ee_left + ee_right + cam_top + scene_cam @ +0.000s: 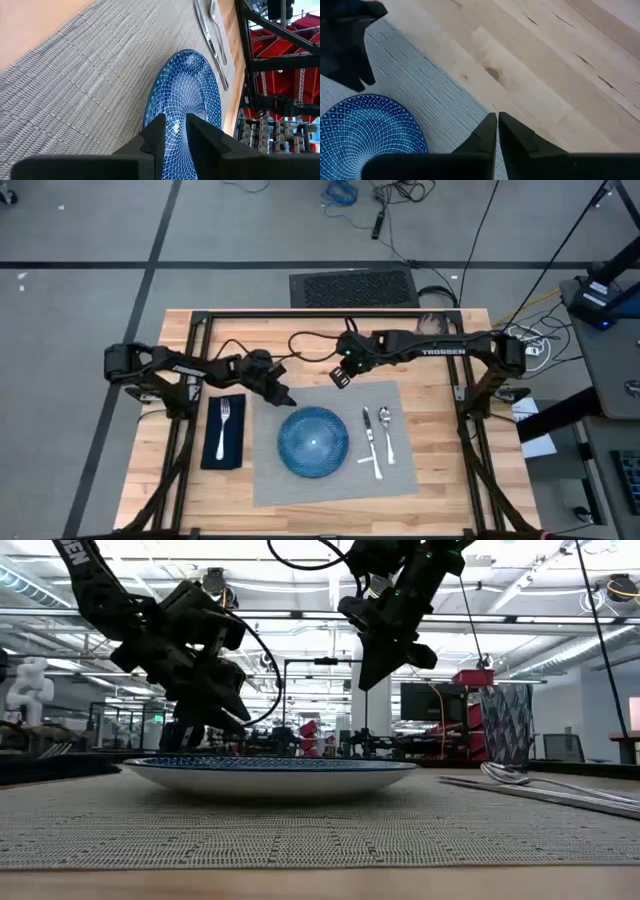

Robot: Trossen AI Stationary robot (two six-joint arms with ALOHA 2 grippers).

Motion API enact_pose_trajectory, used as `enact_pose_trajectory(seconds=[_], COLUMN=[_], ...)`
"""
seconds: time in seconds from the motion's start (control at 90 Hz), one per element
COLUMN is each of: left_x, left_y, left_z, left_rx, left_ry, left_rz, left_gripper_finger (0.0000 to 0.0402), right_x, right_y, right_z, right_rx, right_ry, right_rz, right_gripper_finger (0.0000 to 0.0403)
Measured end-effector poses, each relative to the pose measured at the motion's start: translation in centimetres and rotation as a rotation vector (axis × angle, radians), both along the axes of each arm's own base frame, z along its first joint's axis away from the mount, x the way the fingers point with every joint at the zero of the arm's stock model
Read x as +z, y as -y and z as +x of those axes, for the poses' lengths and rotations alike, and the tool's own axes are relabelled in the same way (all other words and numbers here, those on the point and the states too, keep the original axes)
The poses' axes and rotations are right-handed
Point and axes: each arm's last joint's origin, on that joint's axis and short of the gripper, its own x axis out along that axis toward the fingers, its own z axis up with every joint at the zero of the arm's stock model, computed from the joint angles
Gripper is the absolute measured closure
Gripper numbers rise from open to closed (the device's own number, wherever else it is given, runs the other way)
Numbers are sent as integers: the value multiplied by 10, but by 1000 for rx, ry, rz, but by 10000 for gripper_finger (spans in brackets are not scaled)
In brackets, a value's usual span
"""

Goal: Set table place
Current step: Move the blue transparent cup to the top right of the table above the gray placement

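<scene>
Placemat: the grey woven placemat (335, 442) lay flat on the wood table (440, 480), near its front edge and about midway between its left and right edges. It looked soft and limp, likely to buckle if pushed; a corner or an edge pinched thin would be the place to take it.
Plate: the blue patterned plate (313, 442) sat on the placemat's middle. It looked rigid, glazed, probably slick and breakable, best gripped at the rim.
Cutlery: a knife (368, 438) and a spoon (387, 434) lay on the placemat's right part; a fork (224, 426) lay on a dark napkin (224, 431) just beside the placemat's left edge.
Left gripper: the left gripper (283, 396) hovered over the placemat's far left corner, just off the plate's rim, fingers slightly parted and holding nothing.
Right gripper: the right gripper (341, 377) hung above the placemat's far edge, fingers nearly closed, empty.
</scene>
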Motion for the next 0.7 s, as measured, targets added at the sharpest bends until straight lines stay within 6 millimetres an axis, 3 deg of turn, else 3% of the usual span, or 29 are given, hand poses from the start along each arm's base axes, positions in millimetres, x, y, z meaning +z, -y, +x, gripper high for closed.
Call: enact_pose_trajectory(seconds=[0.167, 0.444, 0.7], left_x=[-2, -3, -3], left_y=[3, 9, 10], left_z=[-1, 0, 0], left_rx=[-14, -43, -57], left_ry=[-28, -30, -24], left_rz=[-5, -5, 10], left_gripper_finger=[341, 341, 341], right_x=[18, 41, 58], right_y=[12, 48, 79], right_z=[-20, -80, -129], right_rx=[-2, -129, -290], right_ry=[-67, -252, -301], right_rz=[-18, -24, 13], right_gripper_finger=[397, 397, 397])
